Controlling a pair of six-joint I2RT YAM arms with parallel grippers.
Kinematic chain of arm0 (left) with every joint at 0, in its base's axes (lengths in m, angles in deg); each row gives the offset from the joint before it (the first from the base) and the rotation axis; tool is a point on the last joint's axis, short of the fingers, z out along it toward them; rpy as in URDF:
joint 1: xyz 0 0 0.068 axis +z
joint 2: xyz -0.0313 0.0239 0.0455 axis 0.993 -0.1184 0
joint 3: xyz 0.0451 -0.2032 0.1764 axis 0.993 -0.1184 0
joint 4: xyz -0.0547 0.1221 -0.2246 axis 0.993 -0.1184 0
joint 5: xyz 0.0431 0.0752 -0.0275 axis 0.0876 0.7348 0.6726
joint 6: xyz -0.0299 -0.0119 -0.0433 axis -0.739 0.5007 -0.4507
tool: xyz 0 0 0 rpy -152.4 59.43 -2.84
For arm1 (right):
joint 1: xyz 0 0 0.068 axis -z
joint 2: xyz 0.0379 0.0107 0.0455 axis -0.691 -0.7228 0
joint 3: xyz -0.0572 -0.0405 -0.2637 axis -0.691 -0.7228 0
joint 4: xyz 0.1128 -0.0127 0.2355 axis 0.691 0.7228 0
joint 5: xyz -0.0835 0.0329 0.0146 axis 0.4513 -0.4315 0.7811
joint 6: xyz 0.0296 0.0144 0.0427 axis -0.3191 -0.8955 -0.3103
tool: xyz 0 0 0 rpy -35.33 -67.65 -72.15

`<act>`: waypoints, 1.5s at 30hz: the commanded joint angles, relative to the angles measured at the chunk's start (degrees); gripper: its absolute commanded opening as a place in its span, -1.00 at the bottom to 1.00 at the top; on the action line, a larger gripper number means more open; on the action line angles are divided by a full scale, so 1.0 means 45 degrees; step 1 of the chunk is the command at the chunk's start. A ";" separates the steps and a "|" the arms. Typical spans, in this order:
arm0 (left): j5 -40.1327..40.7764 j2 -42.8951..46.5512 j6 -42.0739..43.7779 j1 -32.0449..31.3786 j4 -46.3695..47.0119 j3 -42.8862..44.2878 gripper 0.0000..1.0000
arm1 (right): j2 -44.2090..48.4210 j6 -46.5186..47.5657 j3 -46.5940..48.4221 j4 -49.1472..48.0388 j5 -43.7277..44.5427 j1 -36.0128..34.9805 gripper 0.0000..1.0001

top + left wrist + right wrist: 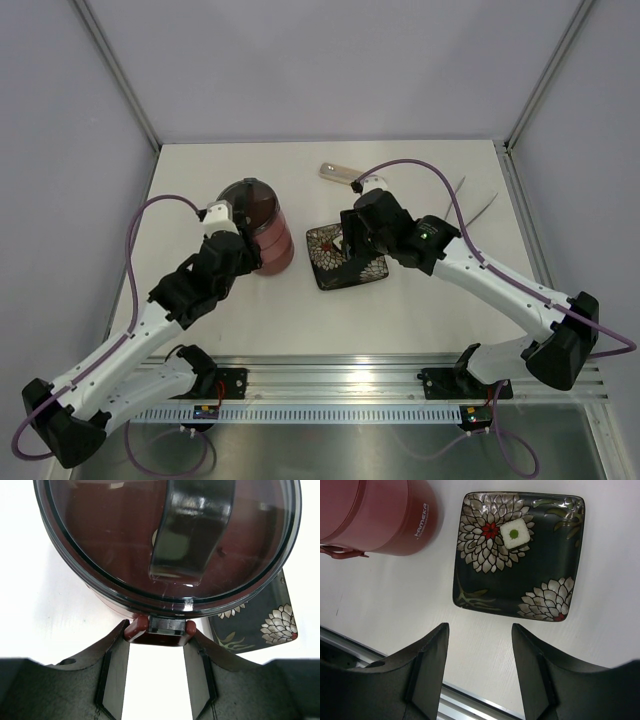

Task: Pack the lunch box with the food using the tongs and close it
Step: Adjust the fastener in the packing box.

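The lunch box (268, 222) stands stacked as a dusty-red tower, its grey handled top lid (170, 535) in place. My left gripper (160, 630) is at its near side, and its fingers (114, 672) press on both ends of the red clasp (136, 629) under the lid's rim. My right gripper (480, 627) hangs open above the table at the near edge of the black flower-patterned plate (520, 587), with nothing between its fingers. The tongs (484, 206) lie at the back right, beyond the right arm. One small piece of food shows on the plate.
A small white square with a green dot (514, 534) sits on the plate. A translucent oblong case (338, 172) lies at the back, behind the right wrist. A metal rail (330, 375) runs along the table's near edge.
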 commanded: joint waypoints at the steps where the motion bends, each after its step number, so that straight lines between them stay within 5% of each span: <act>1: 0.0066 0.0034 -0.0588 -0.0004 -0.0156 -0.0272 -0.31 | 0.0008 0.0008 0.0187 -0.0448 -0.0080 0.0141 0.21; 5: -0.0227 -0.0238 -0.0256 -0.0004 -0.0058 -0.0038 -0.11 | 0.0028 -0.0070 0.0129 -0.0546 -0.0119 0.0122 0.21; 13: -0.0911 -0.1274 0.0448 -0.0004 0.0079 0.0723 -0.03 | 0.0223 -0.0245 -0.0145 -0.0722 -0.0061 0.0160 0.21; 38: -0.1712 -0.0884 0.0078 -0.0004 -0.1677 0.1056 0.03 | 0.0145 -0.0109 -0.0301 -0.1035 -0.0139 0.0433 0.22; 45: -0.1340 0.0169 -0.0235 -0.0004 -0.3338 0.2715 0.02 | 0.0145 -0.0012 -0.0301 -0.1113 -0.0256 0.0531 0.22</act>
